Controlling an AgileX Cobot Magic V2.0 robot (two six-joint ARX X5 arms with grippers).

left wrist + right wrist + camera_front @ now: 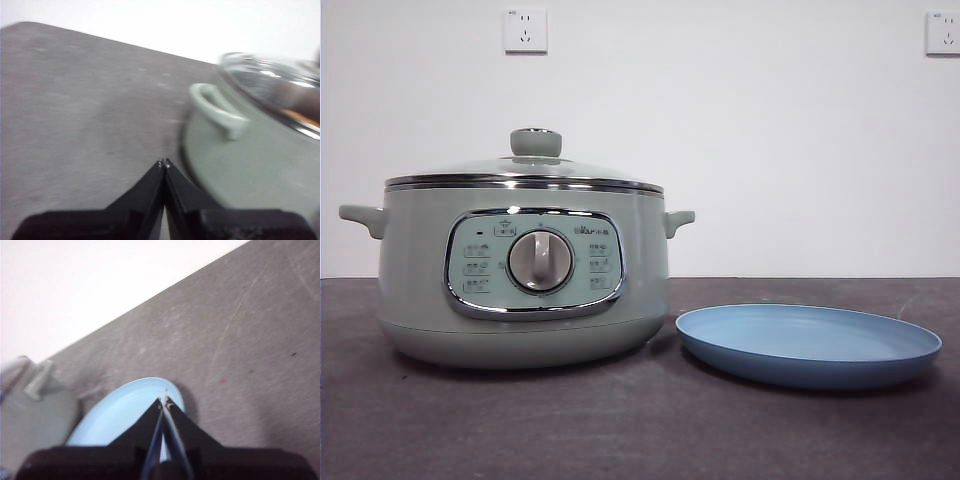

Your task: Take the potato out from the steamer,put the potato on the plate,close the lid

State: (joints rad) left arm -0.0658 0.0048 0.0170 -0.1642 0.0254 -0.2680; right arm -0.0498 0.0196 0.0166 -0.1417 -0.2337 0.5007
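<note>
front / steamer [525, 280]: stands on the dark bench [640, 420], control panel and silver dial [540, 261] facing the camera, one small handle on each side.
front / lid [525, 172]: seated on the steamer's chrome rim, pale green knob [536, 142] on top.
front / plate [808, 343]: light blue, flat on the bench just beside the steamer, nothing on it.
front / wall: two white sockets [525, 30] high up; neither pincer shows in this view.
left wrist / left pincer [164, 162]: jaws together, tips meeting, nothing between them; held above bare bench [75, 110].
left wrist / steamer [250, 160]: near the left pincer, off to one side of the tips; closest part is a side handle [217, 112], not touching.
left wrist / lid [272, 82]: on the pot, past the handle from the pincer; an orange-brown patch under the glass may be the potato [302, 117], too blurred to be sure.
right wrist / right pincer [164, 401]: jaws together, holding nothing.
right wrist / plate [120, 412]: directly under the right pincer, tips over its far rim; contact cannot be told.
right wrist / steamer [35, 410]: beside the plate, well off to one side of the pincer, handle visible, blurred.
</note>
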